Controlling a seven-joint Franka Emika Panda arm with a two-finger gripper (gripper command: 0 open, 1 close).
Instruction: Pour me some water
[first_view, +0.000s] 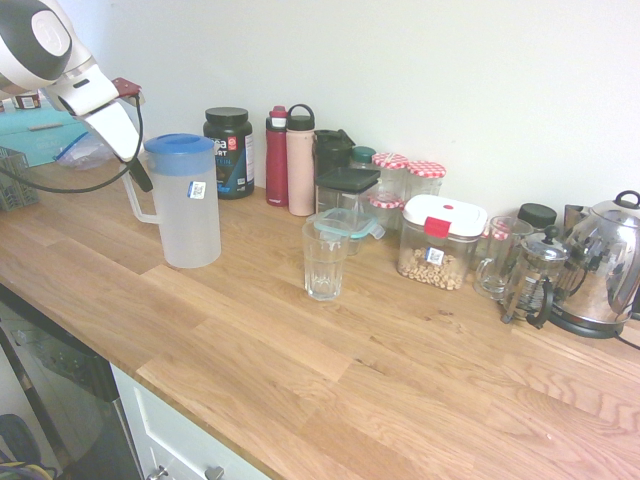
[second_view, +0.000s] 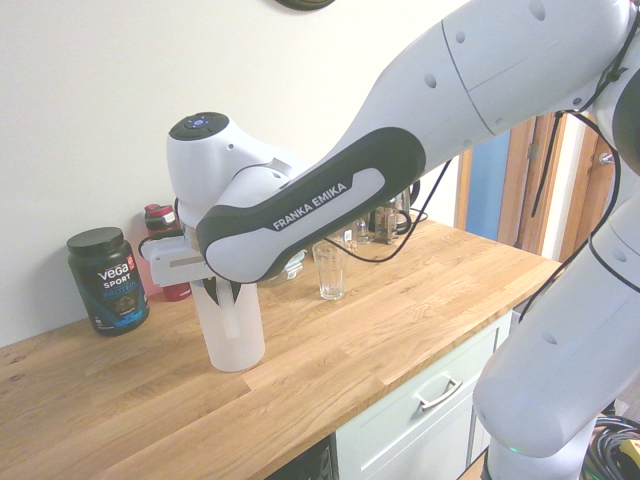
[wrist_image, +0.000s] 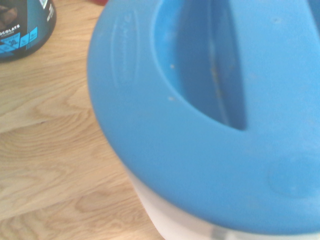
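The blue lid (wrist_image: 135, 135) topped the pitcher (first_view: 192, 235), upright between the table's (first_view: 250, 340) front edge and the black tub (first_view: 229, 155). The tool (second_view: 226, 291) was closing on its stiff handle (first_view: 134, 202), the right hold; if full, it would probably swing heavily, its smooth wall slippery.

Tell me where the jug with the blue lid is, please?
In the first exterior view, the jug stands on the counter's left side, beside the gripper, left of the clear glass.
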